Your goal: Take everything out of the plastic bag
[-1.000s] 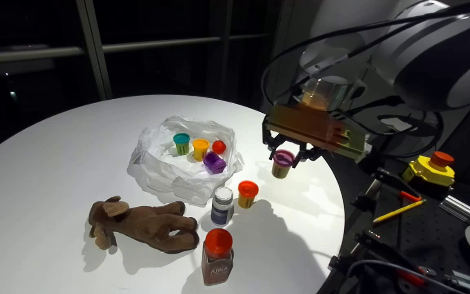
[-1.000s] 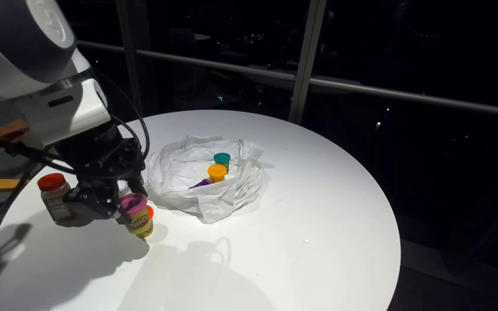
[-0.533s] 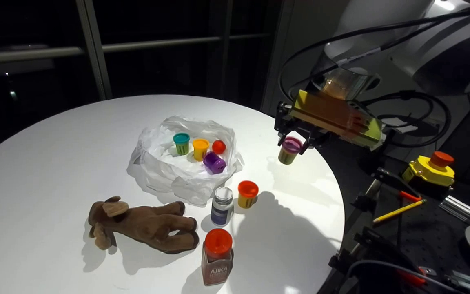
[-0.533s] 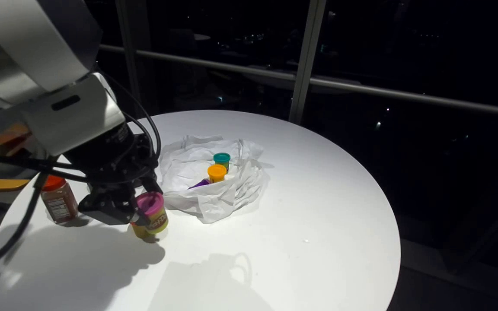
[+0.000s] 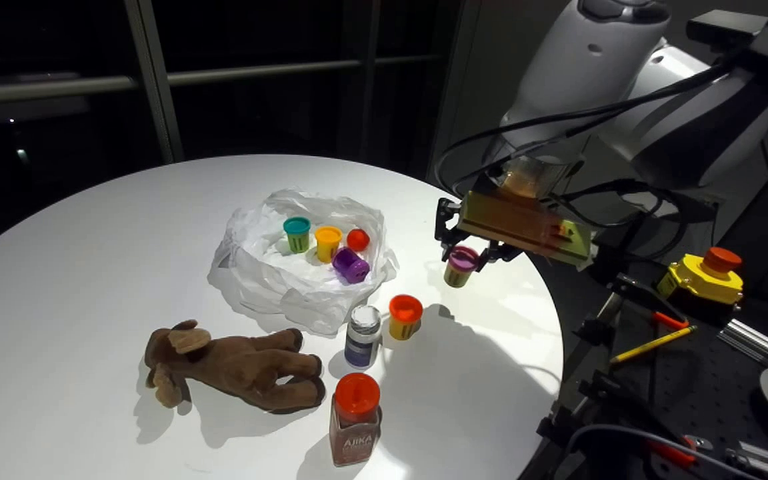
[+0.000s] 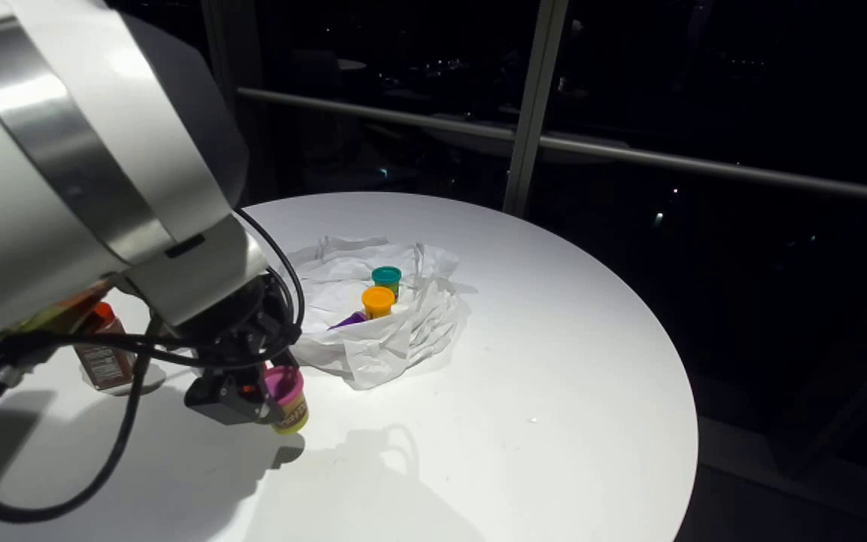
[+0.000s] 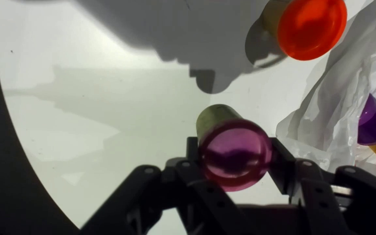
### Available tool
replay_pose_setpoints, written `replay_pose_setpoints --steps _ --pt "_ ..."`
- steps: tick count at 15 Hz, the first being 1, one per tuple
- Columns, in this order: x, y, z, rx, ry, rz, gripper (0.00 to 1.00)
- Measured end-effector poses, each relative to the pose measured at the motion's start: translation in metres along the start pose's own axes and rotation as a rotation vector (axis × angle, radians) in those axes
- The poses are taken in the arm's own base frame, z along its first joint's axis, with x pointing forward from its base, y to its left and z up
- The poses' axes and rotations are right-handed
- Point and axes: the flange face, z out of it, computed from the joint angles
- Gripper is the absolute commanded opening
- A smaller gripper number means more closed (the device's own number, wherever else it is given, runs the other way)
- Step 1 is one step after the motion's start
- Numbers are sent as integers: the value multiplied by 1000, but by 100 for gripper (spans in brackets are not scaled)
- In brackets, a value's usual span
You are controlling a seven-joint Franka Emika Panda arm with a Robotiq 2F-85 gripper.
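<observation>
White rounded arm [image 6: 129, 128], silver band [image 6: 65, 143], 10 o'clock in an exterior view. Looped black cable [image 6: 31, 516], 8 o'clock. Wrist view, 6 o'clock: black gripper [image 7: 235, 149], grey screws [image 7: 350, 169].

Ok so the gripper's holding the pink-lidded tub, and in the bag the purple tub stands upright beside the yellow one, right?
Not quite: the purple tub lies tipped on its side beside the yellow tub in the bag, as an exterior view shows. The gripper does hold the pink-lidded tub.
</observation>
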Motion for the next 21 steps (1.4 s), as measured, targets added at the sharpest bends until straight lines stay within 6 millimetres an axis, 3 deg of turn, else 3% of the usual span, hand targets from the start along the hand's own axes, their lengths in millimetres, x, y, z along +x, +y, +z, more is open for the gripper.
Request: replay_pose_setpoints --steps 4,5,6,10,14,17,21 --pt "14 -12 34 -29 25 -16 28" --pt "17 -15 41 -32 28 -18 43" --pt "21 -18 47 -33 29 -20 73" --pt "36 -30 61 -19 33 -16 99" --pt "48 -38 57 17 35 -4 100" --pt "53 -49 39 60 52 -27 100" --pt "31 -73 0 80 85 -153 100"
